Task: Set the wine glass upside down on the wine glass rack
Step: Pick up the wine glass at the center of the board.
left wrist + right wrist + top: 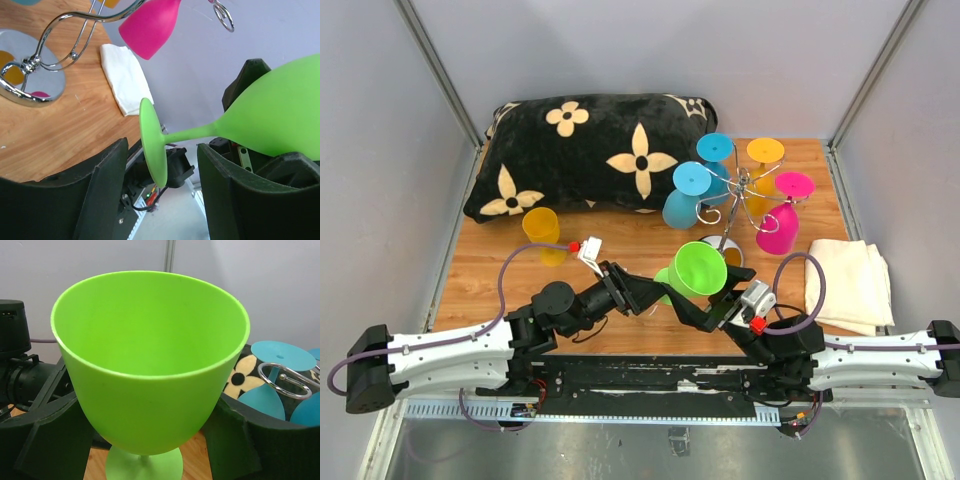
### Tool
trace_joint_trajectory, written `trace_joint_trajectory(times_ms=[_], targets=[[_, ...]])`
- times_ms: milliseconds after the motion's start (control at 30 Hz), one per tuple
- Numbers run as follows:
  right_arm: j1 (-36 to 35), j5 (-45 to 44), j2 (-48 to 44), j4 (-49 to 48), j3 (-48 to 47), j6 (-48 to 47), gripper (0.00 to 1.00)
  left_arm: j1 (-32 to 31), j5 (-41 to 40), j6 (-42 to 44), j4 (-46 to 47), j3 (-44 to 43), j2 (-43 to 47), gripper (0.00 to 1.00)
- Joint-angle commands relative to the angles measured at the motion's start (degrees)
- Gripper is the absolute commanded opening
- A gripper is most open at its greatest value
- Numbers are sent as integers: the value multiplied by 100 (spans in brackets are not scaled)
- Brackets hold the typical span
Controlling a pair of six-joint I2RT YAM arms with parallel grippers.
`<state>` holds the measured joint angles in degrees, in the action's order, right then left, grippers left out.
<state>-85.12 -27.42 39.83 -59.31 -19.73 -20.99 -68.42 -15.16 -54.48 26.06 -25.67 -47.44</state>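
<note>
Glass: the green glass [701,268] hangs in the air between the two grippers, tipped over, with its foot toward the left fingers and its bowl inside the right ones.
Feel: it looks like matte moulded plastic, so I judge it light, stiff and hard to break. The smooth curved bowl could swivel or slip under a weak pinch.
Foot: the flat disc [152,145] is thin and stands edge-on between the left fingers. A pinch across its rim would be narrow and easy to lose.
Stem: the stem [192,132] is slim and probably the surest place to take hold for turning the glass over.
Bowl: a hold on the bowl leaves stem and foot free for a wire arm, which I think suits the hanging step.
Left gripper: the left gripper [162,165] is spread wide and holds nothing. Its fingers [102,185] flank the foot with a gap on each side.
Left arm: it reaches through the air to the right, with the wrist aimed at the foot.
Right gripper: the right gripper [150,430] is clamped on the lower bowl, one pad on each side.
Right arm: it is bent back leftward, with the wrist raised off the table [520,285].
Rack: the rack [745,195] stands beyond the right fingers, well apart, already carrying hung glasses [778,228] foot-up.
</note>
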Motion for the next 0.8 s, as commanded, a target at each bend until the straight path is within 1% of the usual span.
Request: trace_joint_trajectory(times_ms=[0, 133, 500, 633, 733, 767], targets=[[-119, 35, -106, -346, 18, -154, 58, -123, -57, -19, 443, -108, -84, 59], [-119, -31, -164, -360, 92, -193, 59, -144, -78, -14, 469, -131, -92, 48], [-114, -82, -240, -398, 211, -202, 59, -176, -172, 25, 468, -193, -141, 24], [-118, -88, -230, -361, 223, -187, 59, -180, -234, -12, 475, -165, -122, 12], [-116, -92, -239, -245, 232, -169, 61, -180, -304, -13, 401, -191, -98, 1], [-118, -101, -246, -184, 242, -154, 63, -180, -331, -14, 264, -232, -93, 1]])
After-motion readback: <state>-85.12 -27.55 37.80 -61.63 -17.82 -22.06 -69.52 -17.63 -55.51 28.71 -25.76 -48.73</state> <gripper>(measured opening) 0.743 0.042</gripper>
